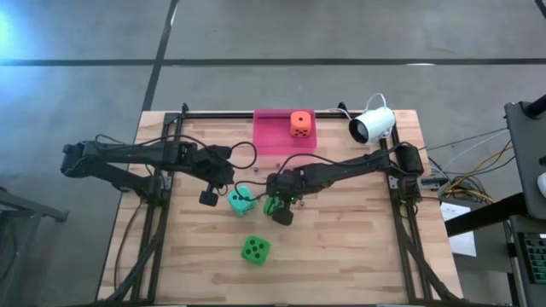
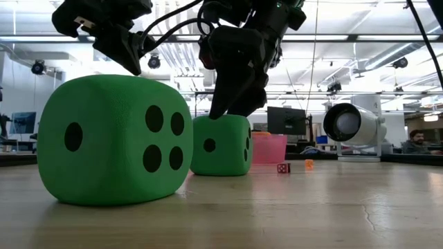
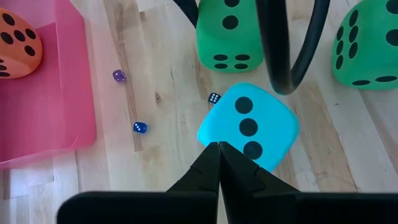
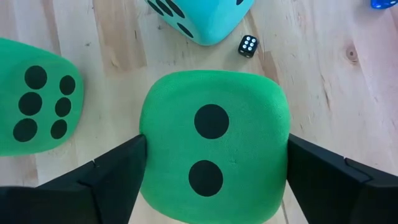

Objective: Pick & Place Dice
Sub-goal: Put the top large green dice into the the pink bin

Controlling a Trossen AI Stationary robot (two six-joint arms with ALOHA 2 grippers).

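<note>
Near the table's middle, the right gripper (image 4: 214, 168) straddles 1 green die (image 4: 214, 146), fingers spread and touching its sides. Beside the teal die (image 3: 249, 127), the left gripper (image 3: 219, 149) hovers with fingers pressed together.

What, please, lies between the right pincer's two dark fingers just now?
The right wrist view shows a bright green foam die, two dark pips up, between the right pincer fingers, one finger at each side.
</note>
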